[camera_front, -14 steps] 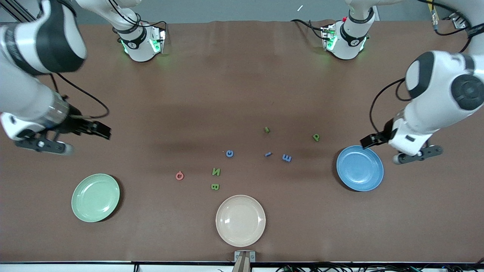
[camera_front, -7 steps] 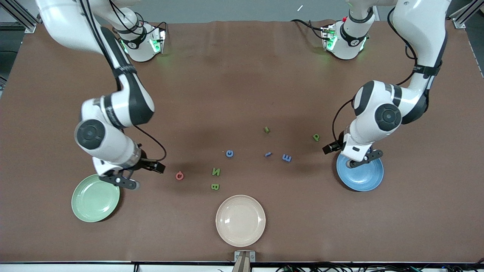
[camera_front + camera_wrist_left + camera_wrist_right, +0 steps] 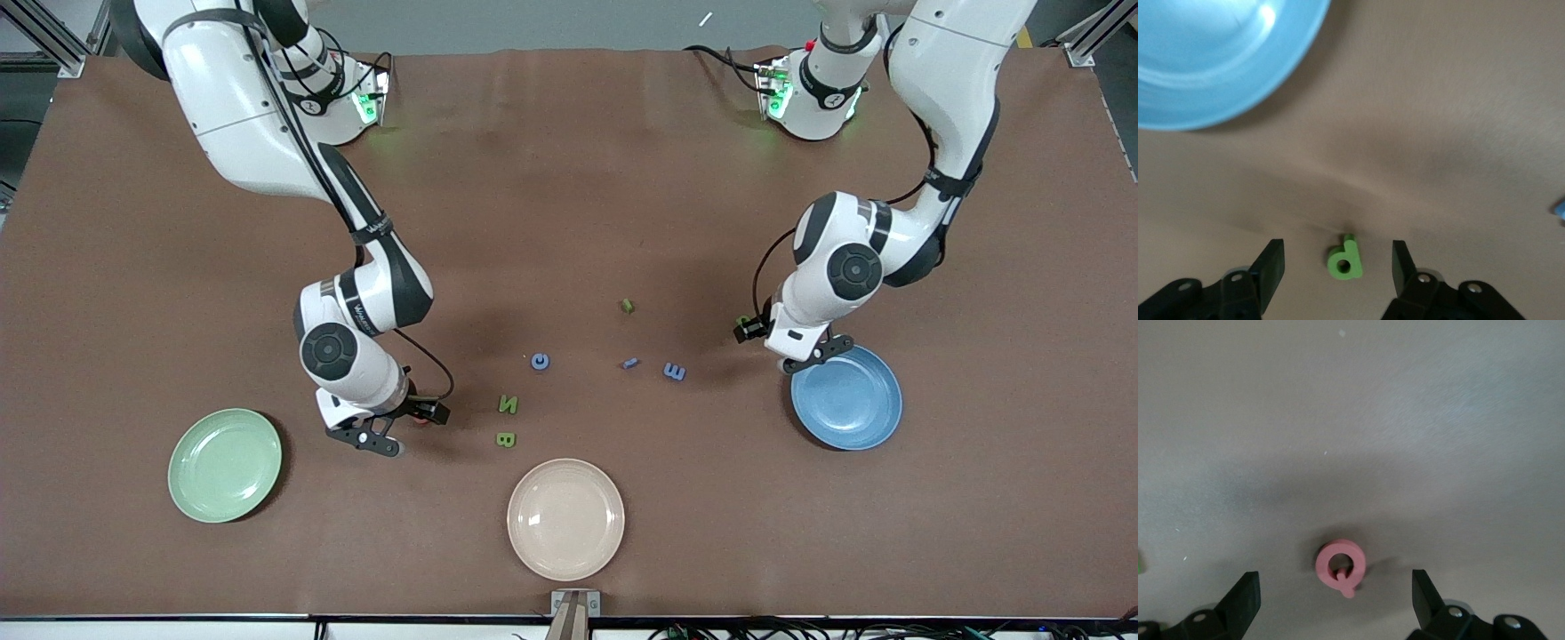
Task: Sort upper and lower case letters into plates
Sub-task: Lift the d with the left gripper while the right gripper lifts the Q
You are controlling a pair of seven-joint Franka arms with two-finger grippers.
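**Hands low over two letters, nothing gripped**

Hands first. The left hand (image 3: 1338, 267) hangs low over the desk (image 3: 569, 204), its black fingers (image 3: 1271, 267) apart on either side of a green letter (image 3: 1345, 259) that lies flat between them; neither finger touches it, so the hand grasps nothing. The left arm reaches down from its base with the elbow bent and the wrist pointing at the desk beside the rim of the blue plate (image 3: 846, 396), at the edge farther from the front camera.

The right hand (image 3: 1337, 597) is spread wide and released, low over the pinkish-red letter (image 3: 1341, 565), a ring with a short tail like a Q, which lies flat on the desk between the fingers (image 3: 1245, 597) without contact. The right arm folds down from its base, its wrist between the pale green plate (image 3: 225, 464) and the green N (image 3: 508, 404).

The other letters lie loose mid-desk: a green B (image 3: 505, 439) nearer the camera than the N, a blue c (image 3: 540, 361), a small blue piece (image 3: 630, 363), a blue E (image 3: 675, 372), and a small green piece (image 3: 628, 306) farthest from the camera. Both task plates hold no letters. A cream plate (image 3: 565, 519) sits nearest the camera, between them.
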